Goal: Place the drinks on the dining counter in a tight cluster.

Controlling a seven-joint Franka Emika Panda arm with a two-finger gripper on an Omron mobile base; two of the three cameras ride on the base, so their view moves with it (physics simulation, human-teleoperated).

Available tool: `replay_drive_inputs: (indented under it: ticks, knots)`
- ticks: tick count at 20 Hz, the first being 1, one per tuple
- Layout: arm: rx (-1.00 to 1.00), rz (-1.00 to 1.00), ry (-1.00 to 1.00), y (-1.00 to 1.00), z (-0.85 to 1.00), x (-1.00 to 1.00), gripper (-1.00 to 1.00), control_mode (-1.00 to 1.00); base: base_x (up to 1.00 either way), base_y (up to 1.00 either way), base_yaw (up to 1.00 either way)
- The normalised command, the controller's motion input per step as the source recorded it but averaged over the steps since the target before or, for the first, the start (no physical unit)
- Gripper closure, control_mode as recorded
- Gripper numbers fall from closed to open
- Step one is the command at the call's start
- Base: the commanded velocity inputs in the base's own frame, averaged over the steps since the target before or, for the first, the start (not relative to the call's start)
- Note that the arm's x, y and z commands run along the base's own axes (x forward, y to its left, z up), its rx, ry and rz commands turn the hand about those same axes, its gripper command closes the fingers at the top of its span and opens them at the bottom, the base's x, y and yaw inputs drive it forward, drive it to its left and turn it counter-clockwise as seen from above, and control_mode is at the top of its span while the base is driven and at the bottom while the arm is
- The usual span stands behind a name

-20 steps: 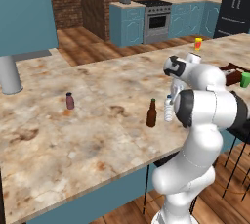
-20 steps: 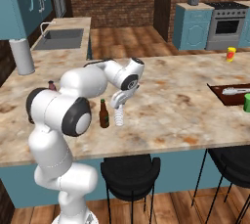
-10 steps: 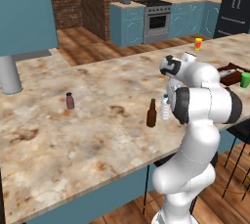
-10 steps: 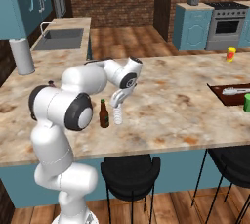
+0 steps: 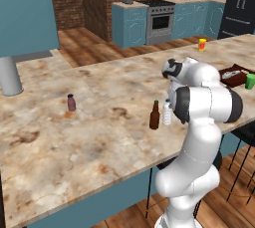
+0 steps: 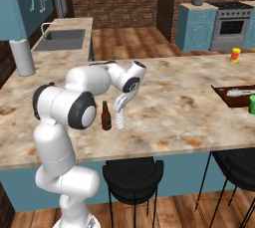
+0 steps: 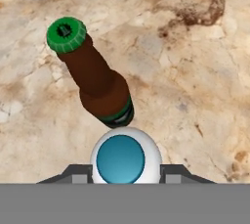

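Long beige stone dining counter with brown marbled blotches is carrying all three drinks. The white Franka arm is reaching down over its near edge, the two-finger gripper sitting directly above the pale clear plastic water bottle with a blue cap. This bottle is standing upright just beside the brown glass bottle with a green cap — close, though whether the two are touching cannot be told. The short mauve-pink bottle with a dark cap is standing well apart from the pair, farther along the counter toward the grey cylinder.

Step in hand, as judged: the water bottle is being set down next to the brown bottle, so two of three drinks are already grouped. The next move calls for letting go cleanly and lifting straight up so that neither bottle is tipped, then going for the mauve-pink bottle and bringing it to the pair.

Hard to make out: in the hand view the finger tips are showing either side of the cap, but the grey band is cutting them off — whether they are clamping the bottle or parted from it cannot be told. In the left base view the arm's own elbow is covering the hand
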Motion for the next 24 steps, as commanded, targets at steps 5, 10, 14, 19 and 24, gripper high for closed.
replay_drive_inputs:
  ticks: [5,10,14,19,24]
  knots:
    - [0.04,0.03,0.0,0.0,-0.27,0.0,1.0,-1.0,0.0,0.0,0.0]
    - [0.03,0.0,-0.02,0.0,-0.09,0.09,1.0,-1.0,0.0,0.0,0.0]
    - [0.0,0.0,0.0,0.0,0.0,0.24,1.0,-1.0,0.0,0.0,0.0]
    - [0.0,0.0,-0.01,0.0,-0.02,0.03,1.0,-1.0,0.0,0.0,0.0]
    - [0.0,0.0,-0.05,0.0,-0.02,-0.04,1.0,-1.0,0.0,0.0,0.0]
